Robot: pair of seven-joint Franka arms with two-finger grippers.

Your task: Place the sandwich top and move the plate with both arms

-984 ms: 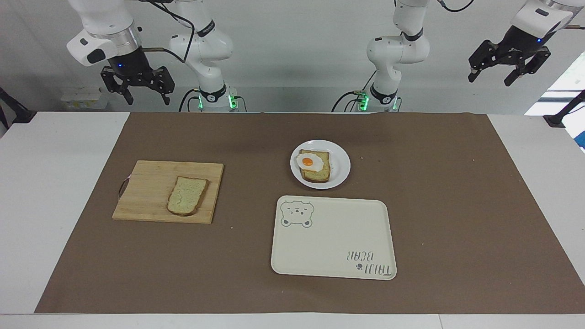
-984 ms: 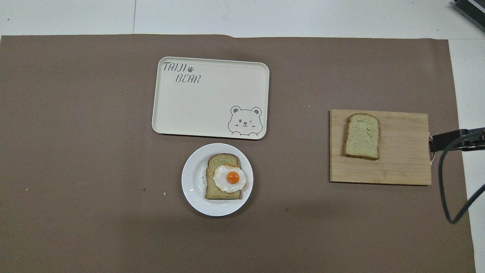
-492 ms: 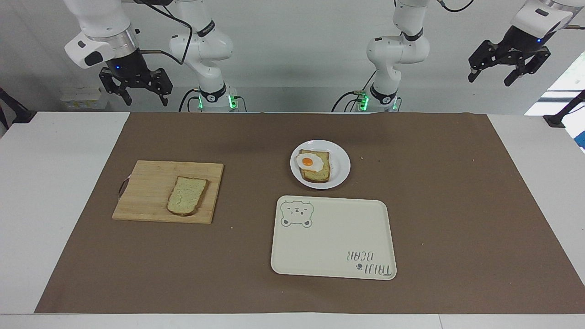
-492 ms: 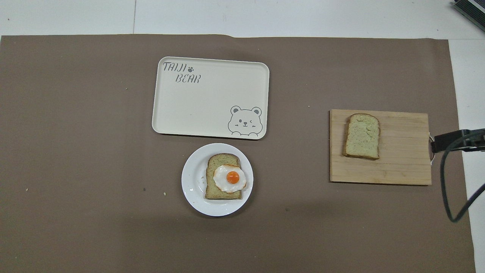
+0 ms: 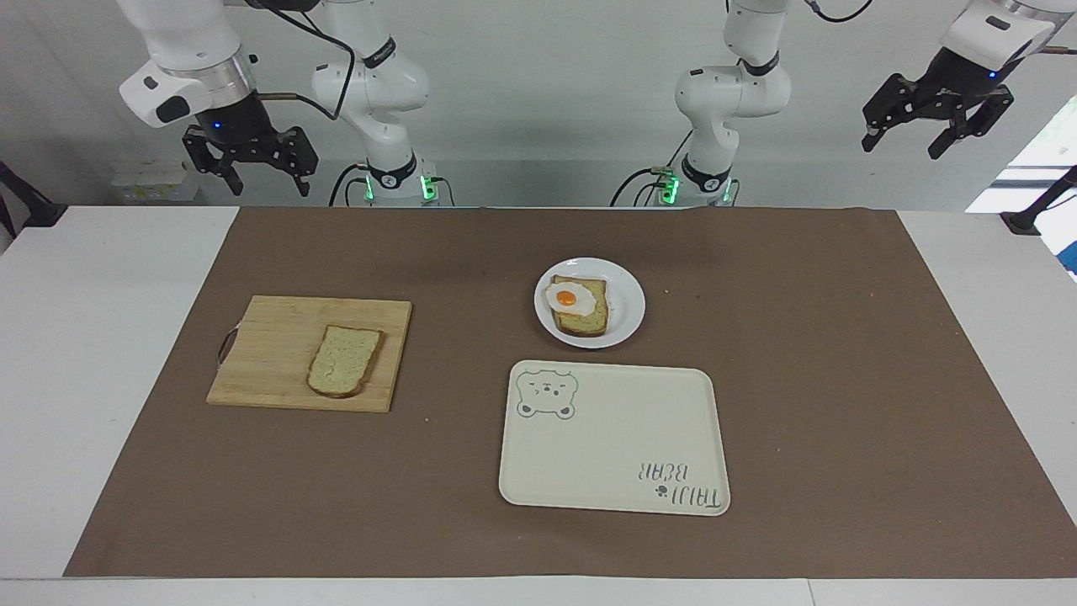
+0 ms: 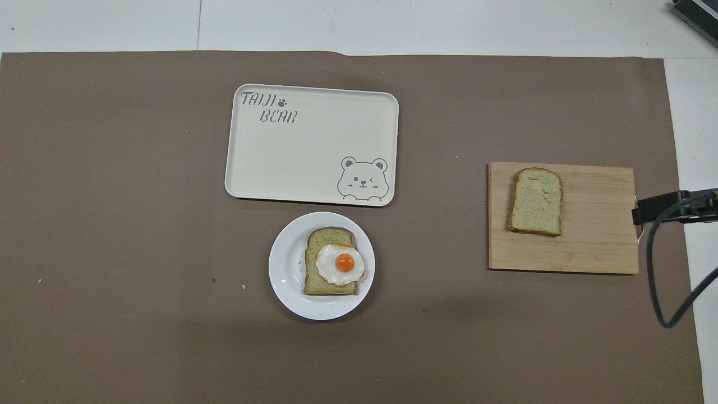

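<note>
The sandwich top, a plain speckled slice with a brown crust, lies flat on a wooden cutting board toward the right arm's end of the table. The small white plate sits mid-table and carries a bread slice with a fried egg. My right gripper hangs open and empty, high over the table's edge by the robots, above the board's end. High over the left arm's end, my left gripper is open and holds nothing.
A cream rectangular tray with a bear drawing lies just farther from the robots than the plate. A brown mat covers most of the table. A black part of the right arm with a cable shows beside the board.
The right arm's hand has shifted slightly, its gripper still open above the table edge. The left arm, the bread, the plate and the tray have not moved.
</note>
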